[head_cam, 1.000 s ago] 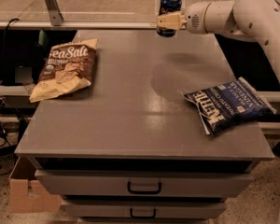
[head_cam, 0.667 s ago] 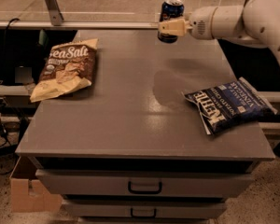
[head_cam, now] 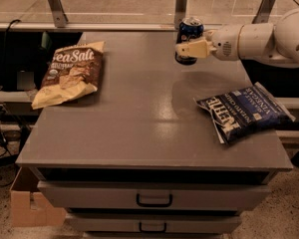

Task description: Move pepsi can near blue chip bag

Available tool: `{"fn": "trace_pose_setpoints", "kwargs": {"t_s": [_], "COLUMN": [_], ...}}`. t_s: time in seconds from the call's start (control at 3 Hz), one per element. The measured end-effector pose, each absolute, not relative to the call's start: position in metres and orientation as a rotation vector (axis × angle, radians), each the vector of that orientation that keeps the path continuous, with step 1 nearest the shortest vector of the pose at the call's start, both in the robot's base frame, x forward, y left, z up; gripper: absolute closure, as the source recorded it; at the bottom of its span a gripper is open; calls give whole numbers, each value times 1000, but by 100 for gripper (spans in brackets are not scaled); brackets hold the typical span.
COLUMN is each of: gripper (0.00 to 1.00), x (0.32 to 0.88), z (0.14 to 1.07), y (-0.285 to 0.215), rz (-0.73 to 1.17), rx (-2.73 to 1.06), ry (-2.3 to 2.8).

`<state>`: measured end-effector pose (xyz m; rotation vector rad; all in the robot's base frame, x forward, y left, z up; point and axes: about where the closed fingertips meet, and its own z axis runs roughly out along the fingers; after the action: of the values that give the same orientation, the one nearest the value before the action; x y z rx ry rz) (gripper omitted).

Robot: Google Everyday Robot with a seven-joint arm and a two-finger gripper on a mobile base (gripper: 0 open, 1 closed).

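Observation:
The pepsi can (head_cam: 190,31), dark blue with a silver top, is held upright in my gripper (head_cam: 187,49) over the far right part of the grey table (head_cam: 139,118). One cream finger (head_cam: 194,49) crosses the can's front. The can's base is still several centimetres above the tabletop. My white arm reaches in from the right edge. The blue chip bag (head_cam: 245,112), navy with white "KETTLE" lettering, lies flat near the table's right edge. It is nearer to the camera than the can and to its right, well apart from it.
A brown and tan "Sea Salt" bag (head_cam: 70,72) lies at the table's far left. Metal posts (head_cam: 182,4) and a rail run behind the table. Drawers with handles (head_cam: 154,200) are below. A cardboard box (head_cam: 32,205) sits on the floor at left.
My gripper has carried the can down and toward the right, nearer the tabletop and closer to the blue chip bag. Both bags have stayed put.

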<state>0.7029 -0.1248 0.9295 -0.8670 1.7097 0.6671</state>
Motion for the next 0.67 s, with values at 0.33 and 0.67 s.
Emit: {"fn": "trace_pose_setpoints", "kwargs": {"t_s": [0.33, 0.67], "gripper": [100, 100], "x": [687, 674], "z": [908, 897], "y": [-134, -143], "rz": [677, 678], "rx": [-905, -937], "ry": [1729, 1732]}}
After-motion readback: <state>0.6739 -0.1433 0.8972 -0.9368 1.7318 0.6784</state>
